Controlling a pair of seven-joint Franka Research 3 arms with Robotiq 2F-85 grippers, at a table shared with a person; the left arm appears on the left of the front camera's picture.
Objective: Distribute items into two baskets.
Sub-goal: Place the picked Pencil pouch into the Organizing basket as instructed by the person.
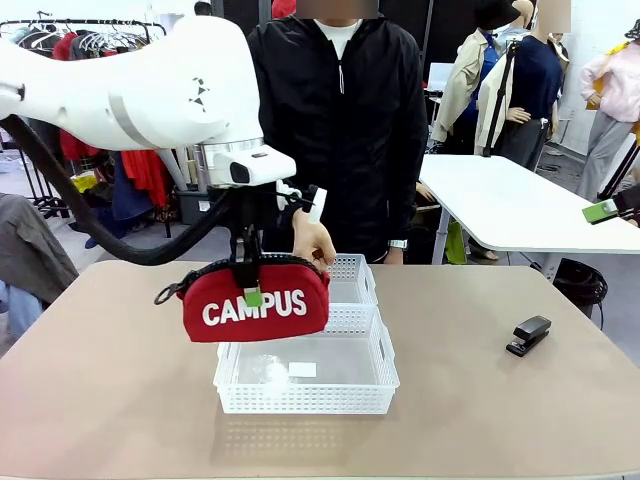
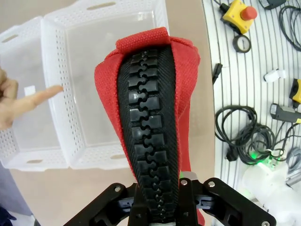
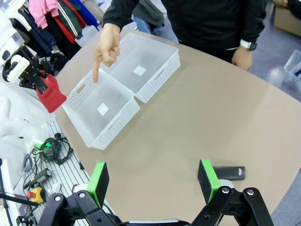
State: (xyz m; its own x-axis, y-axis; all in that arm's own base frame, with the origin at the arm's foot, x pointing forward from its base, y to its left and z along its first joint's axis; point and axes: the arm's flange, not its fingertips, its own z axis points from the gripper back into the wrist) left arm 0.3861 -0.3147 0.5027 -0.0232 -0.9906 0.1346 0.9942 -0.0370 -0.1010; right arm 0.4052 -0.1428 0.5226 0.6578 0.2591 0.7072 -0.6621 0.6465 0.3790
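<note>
Pinches pouch (image 1: 225, 310) by its zipper edge with left hand (image 1: 252, 288), pressed shut on it, pouch hanging in the air above near basket (image 1: 300, 402), toward its left part. Has right hand (image 3: 153, 181) spread wide over tabletop (image 1: 480, 420) toward the right edge, near stapler (image 1: 528, 335) lying there. Finds near basket and far basket (image 1: 358, 268) touching side to side mid-tabletop. Shows a white sticker (image 1: 302, 369) on the floor of each. Meets a person's finger (image 3: 96, 70) pointing down at their shared rim.
</note>
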